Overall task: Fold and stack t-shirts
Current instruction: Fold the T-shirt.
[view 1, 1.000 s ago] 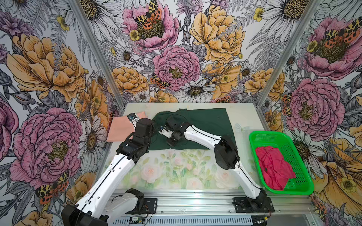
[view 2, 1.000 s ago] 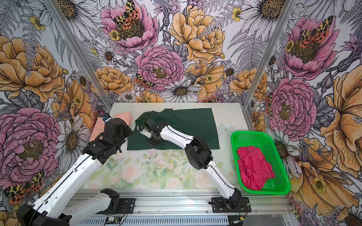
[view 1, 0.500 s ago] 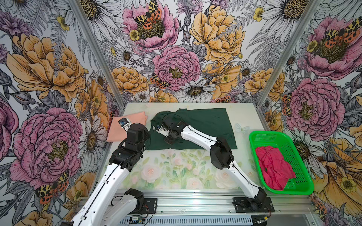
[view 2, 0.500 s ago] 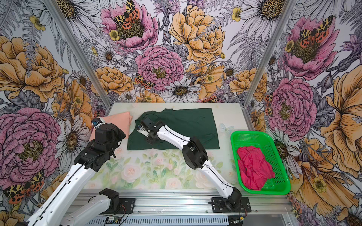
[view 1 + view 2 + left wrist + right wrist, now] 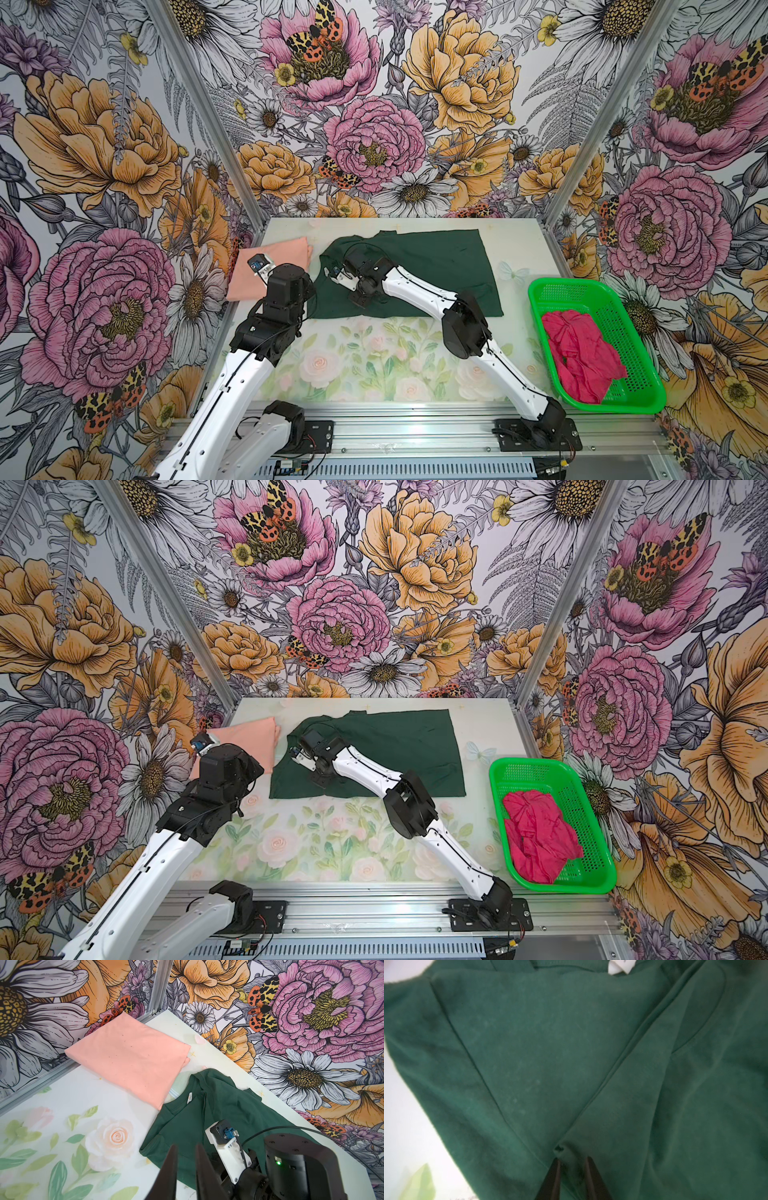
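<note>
As right hand (image 5: 572,1159) clamps pucker of dark forest-green cloth t-shirt (image 5: 440,266), lying flat on far half of table (image 5: 374,365), advise slow lift, fold carried square. Left hand (image 5: 186,1148) narrowly apart, empty, near shirt's edge; could pin cloth.

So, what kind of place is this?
Probably a robot test booth, not a home: two white arms bolted to an aluminium rail, flowered panels walling in a small table, and a green t-shirt laid out near a plastic basket.
</note>
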